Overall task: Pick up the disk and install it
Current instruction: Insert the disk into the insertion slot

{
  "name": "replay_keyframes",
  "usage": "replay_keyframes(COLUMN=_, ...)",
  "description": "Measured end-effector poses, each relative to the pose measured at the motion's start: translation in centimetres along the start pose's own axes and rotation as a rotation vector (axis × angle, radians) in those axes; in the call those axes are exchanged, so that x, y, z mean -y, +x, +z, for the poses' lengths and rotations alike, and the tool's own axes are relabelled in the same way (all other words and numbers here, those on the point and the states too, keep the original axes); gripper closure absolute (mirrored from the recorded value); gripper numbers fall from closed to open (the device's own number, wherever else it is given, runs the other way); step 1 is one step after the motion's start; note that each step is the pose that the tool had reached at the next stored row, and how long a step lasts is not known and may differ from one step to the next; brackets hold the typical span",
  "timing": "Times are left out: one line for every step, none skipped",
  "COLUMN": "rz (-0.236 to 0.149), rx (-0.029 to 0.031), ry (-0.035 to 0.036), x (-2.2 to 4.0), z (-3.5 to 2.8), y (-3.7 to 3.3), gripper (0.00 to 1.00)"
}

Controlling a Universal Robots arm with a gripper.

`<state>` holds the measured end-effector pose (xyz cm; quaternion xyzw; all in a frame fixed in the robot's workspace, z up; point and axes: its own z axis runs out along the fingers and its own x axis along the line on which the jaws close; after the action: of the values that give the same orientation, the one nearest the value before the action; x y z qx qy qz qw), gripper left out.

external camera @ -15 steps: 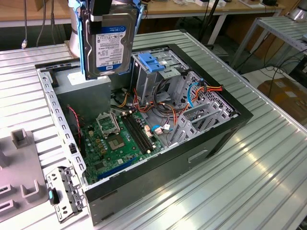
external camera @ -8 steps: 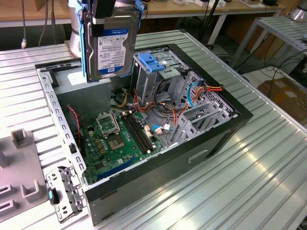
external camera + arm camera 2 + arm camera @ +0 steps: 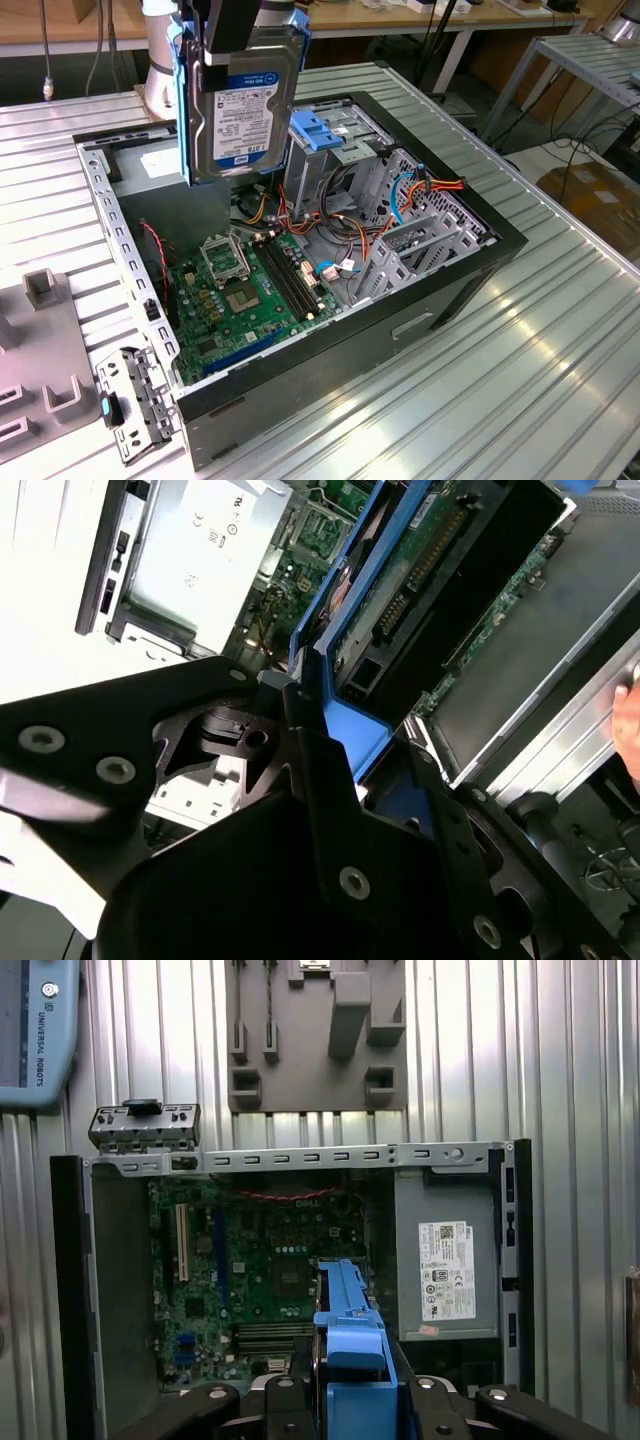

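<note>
Disk [image 3: 240,105] hangs upright in the air over the open computer case [image 3: 450,290], above the motherboard [image 3: 235,290] and touching nothing inside. End effector [image 3: 232,45] is closed on its blue-railed top edge, and the case sits on the ribbed bench [image 3: 540,390].

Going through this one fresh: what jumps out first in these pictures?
In the exterior view, the disk hangs upright in mid-air, clamped by the gripper above the open computer case. Below it, the green motherboard and a tangle of orange and red cables lie exposed. A blue bracket sits just to the exterior view's right of the disk.
</note>
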<state>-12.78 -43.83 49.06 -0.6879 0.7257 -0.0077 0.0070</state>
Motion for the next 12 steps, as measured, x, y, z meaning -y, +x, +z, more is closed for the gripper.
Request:
replay_keyframes(rz=0.000, rx=0.0000, ry=0.0000, x=0.02, z=0.00, y=0.31, gripper=0.63)
replay_keyframes(rz=0.000, rx=-0.0001, ry=0.0000, x=0.04, z=0.00, y=0.65, gripper=0.63)
replay_keyframes(rz=0.000, rx=-0.0002, ry=0.0000, x=0.05, z=0.00, y=1.00, gripper=0.63)
replay_keyframes(rz=0.000, rx=-0.0001, ry=0.0000, x=0.07, z=0.00, y=1.24, gripper=0.63)
replay_keyframes(rz=0.000, rx=-0.0001, ry=0.0000, x=0.07, z=0.00, y=1.40, gripper=0.63)
replay_keyframes(rz=0.000, rx=-0.0001, ry=0.0000, x=0.08, z=0.00, y=1.53, gripper=0.63)
replay_keyframes(rz=0.000, rx=-0.0002, ry=0.0000, x=0.09, z=0.00, y=1.69, gripper=0.63)
replay_keyframes(rz=0.000, rx=-0.0002, ry=0.0000, x=0.10, z=0.01, y=1.84, gripper=0.63)
replay_keyframes(rz=0.000, rx=-0.0003, ry=0.0000, x=0.12, z=0.00, y=2.11, gripper=0.63)
replay_keyframes(rz=0.000, rx=-0.0003, ry=0.0000, x=0.13, z=0.01, y=2.40, gripper=0.63)
replay_keyframes(rz=0.000, rx=-0.0003, ry=0.0000, x=0.15, z=0.01, y=2.68, gripper=0.63)
replay_keyframes(rz=0.000, rx=-0.0003, ry=0.0001, x=0.15, z=0.01, y=2.88, gripper=0.63)
